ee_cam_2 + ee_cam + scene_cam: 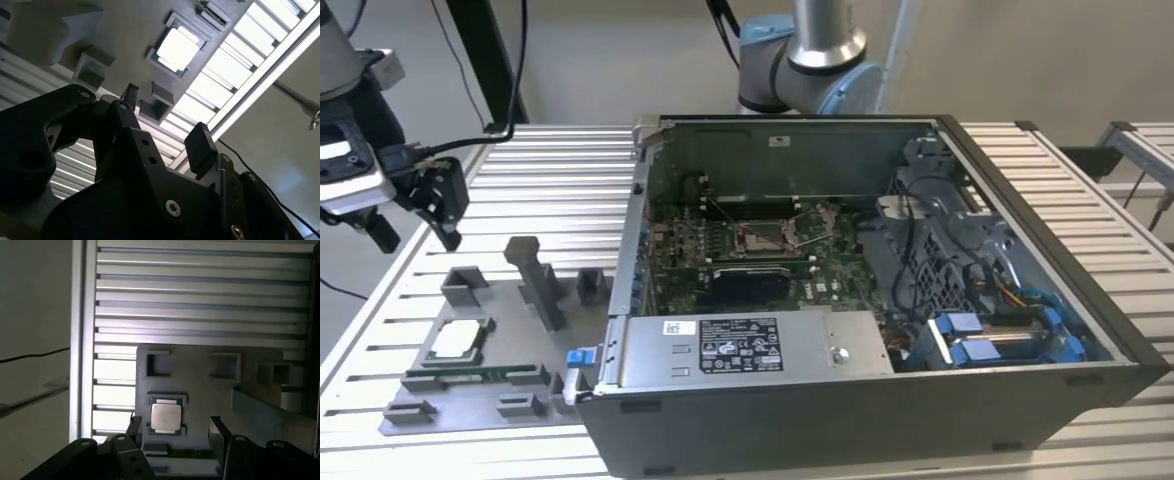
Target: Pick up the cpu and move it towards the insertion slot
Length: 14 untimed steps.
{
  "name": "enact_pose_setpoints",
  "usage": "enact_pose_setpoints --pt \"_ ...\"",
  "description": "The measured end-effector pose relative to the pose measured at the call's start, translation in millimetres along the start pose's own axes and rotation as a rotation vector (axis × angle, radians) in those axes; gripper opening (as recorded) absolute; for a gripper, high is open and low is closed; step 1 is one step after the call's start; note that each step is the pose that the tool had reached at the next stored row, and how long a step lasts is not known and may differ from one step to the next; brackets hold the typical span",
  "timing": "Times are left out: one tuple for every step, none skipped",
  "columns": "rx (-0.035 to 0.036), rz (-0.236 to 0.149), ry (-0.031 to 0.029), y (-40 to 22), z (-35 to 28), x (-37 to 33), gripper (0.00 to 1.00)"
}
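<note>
Hovering at the upper left of the exterior view, jaws spread wide, holding nothing. At lower left, flat in a grey holder (454,395) on the table (560,160): cpu (458,341). Well apart from insertion slot (761,235), mid-frame inside the open computer case (854,420).

There is one cpu (458,341), one green memory stick (478,375) and one tall grey post (534,282), all on one grey holder plate (507,340). The one slatted desk (547,170) carries one open computer case (854,410) with one insertion slot (761,236) inside. There is one tool (418,238), and it has two fingers (444,210).
</note>
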State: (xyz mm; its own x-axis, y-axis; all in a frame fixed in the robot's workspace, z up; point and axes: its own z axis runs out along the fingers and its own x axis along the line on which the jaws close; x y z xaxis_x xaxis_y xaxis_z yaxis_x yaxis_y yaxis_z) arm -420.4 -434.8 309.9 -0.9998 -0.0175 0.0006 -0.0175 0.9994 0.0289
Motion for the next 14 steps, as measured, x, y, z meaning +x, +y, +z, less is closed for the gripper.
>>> enact_pose_setpoints --pt "0.0000 0.000 0.0000 -0.1 1.5 0.0 1.00" --pt "0.0000 0.000 0.0000 -0.1 3.0 0.0 1.00" --pt "0.0001 0.000 0.0001 -0.2 4.6 0.0 1.00" --pt "0.0001 0.000 0.0001 -0.2 5.8 0.0 1.00" --pt "0.0000 0.000 0.0001 -0.2 6.2 0.0 1.00" --pt "0.0001 0.000 0.0002 -0.2 6.1 0.0 1.00" --pt "0.0001 0.000 0.0002 -0.2 6.1 0.0 1.00" --pt "0.0001 0.000 0.0002 -0.2 6.2 0.0 1.00" --pt "0.0001 0.000 0.0002 -0.2 6.2 0.0 1.00" --pt "0.0001 0.000 0.0002 -0.2 6.2 0.0 1.00" --pt "0.0000 0.000 0.0001 -0.2 6.3 0.0 1.00" --pt "-0.0001 0.000 -0.0001 -0.2 6.8 0.0 1.00" --pt "-0.0002 0.000 -0.0003 -0.2 7.5 0.0 1.00" --pt "-0.0001 0.000 -0.0001 -0.3 8.3 0.0 1.00"
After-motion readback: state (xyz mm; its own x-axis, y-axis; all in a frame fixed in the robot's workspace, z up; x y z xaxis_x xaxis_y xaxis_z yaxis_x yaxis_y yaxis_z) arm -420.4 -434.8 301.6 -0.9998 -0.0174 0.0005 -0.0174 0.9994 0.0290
